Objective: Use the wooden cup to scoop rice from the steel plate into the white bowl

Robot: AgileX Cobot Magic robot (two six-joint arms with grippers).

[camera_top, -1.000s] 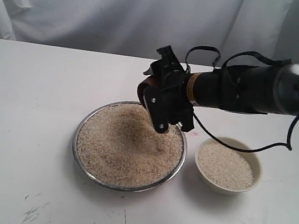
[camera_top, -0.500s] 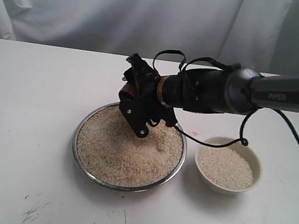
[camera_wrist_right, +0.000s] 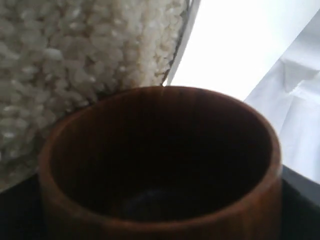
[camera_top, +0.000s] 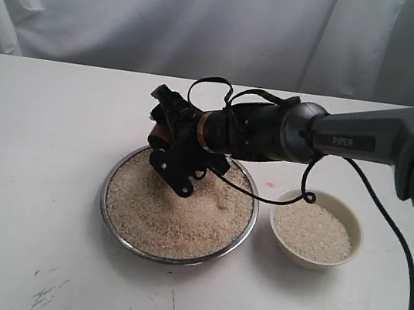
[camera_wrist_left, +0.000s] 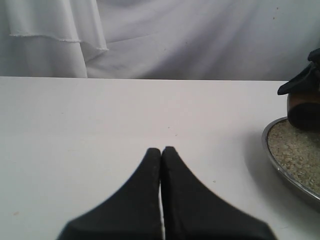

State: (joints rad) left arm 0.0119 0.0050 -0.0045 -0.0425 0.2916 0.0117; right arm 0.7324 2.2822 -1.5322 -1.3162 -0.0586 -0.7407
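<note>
The steel plate (camera_top: 104,206) holds a wide heap of rice (camera_top: 174,216). My right gripper (camera_top: 171,146) is shut on the wooden cup (camera_top: 161,130), tipped on its side over the plate's far part, just left of the middle, mouth close to the grains. In the right wrist view the cup (camera_wrist_right: 160,165) looks dark and empty inside, with rice (camera_wrist_right: 75,50) and the plate's rim (camera_wrist_right: 182,42) just beyond its mouth. The white bowl (camera_top: 317,261) stands right of the plate with rice (camera_top: 311,231) in it. My left gripper (camera_wrist_left: 161,150) is shut on nothing, well above bare table left of the plate (camera_wrist_left: 280,167).
A white cloth backdrop (camera_top: 173,17) hangs behind the white table (camera_top: 25,174). A black cable (camera_top: 384,220) loops from the right arm over the bowl and down the right side. Small dark marks dot the table's front (camera_top: 46,295).
My right arm has swung a little left over the plate with the cup, from just right of the plate's middle to just left of it, and come lower toward the rice. The bowl and plate have not moved.
</note>
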